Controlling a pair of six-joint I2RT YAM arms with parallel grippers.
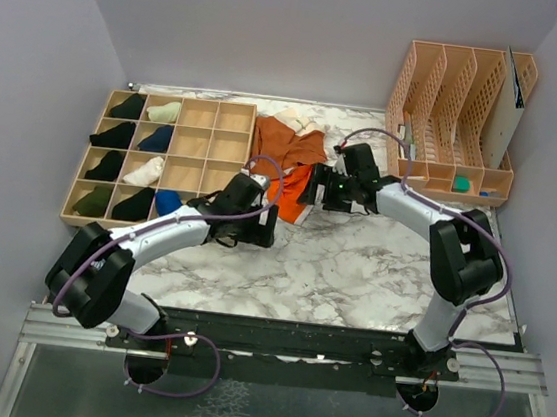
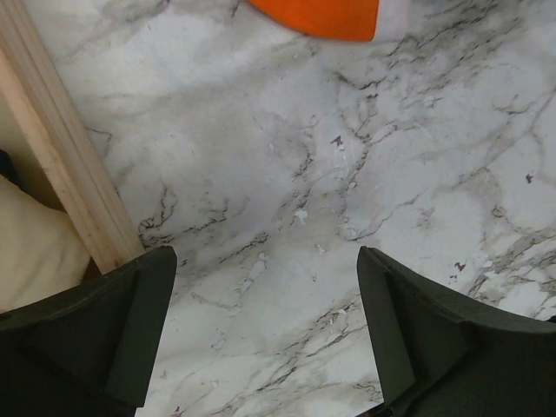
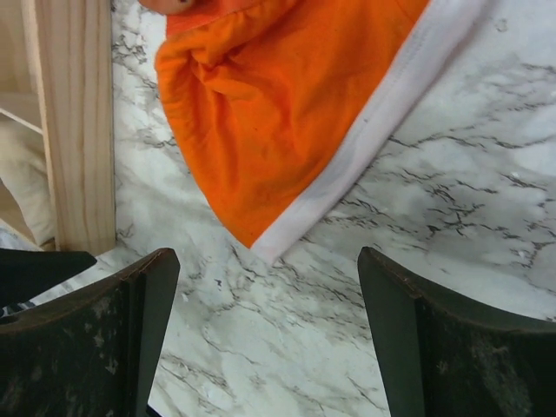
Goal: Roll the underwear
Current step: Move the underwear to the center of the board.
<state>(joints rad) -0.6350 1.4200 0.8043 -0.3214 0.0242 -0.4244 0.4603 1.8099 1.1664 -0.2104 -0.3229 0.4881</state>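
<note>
Seeing left gripper (image 2: 265,261) released, jaws spread wide over bare marble tabletop (image 2: 347,174), nothing between them, just beside the edge of the wooden compartment tray (image 2: 61,148). Same on right gripper (image 3: 269,261): jaws wide apart, empty, hovering just short of the orange briefs (image 3: 278,113), white waistband edge nearest. From overhead, finding orange briefs spread out, not rolled, between both grippers, touching crumpled rust-brown briefs (image 1: 288,144) behind. Farther back right: slotted file rack (image 1: 452,98).

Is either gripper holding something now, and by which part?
Nothing is held. The left gripper is open over the table; the right gripper is open, with the orange underwear lying ahead of it, untouched.
</note>
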